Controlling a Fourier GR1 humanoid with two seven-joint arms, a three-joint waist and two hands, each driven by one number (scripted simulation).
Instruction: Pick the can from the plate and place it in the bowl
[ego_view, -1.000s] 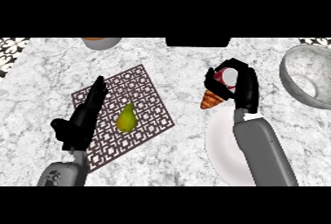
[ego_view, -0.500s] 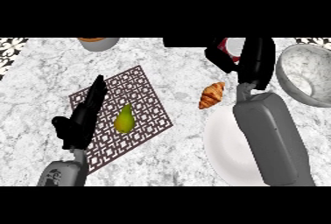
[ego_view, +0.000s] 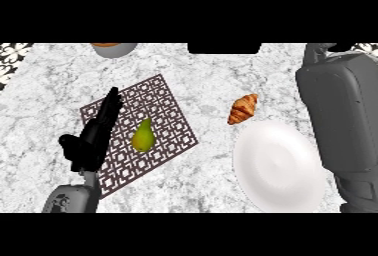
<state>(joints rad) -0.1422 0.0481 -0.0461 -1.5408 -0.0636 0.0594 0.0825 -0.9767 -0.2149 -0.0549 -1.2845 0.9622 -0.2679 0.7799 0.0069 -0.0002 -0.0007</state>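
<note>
L hand (ego_view: 94, 137) fingers straight (over mat (ego_view: 164, 95))

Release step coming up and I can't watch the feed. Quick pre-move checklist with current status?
1. Can off the plate: ok, plate shows bare.
2. Can held in the right hand: cannot tell, only the right forearm shows; hand and can are out of view.
3. Bowl under the hand: cannot tell, the forearm covers the upper right corner.
4. Croissant out of the way: ok, on the counter beside the plate.
5. Left hand idle: ok, open, over the patterned mat near the pear.
</note>
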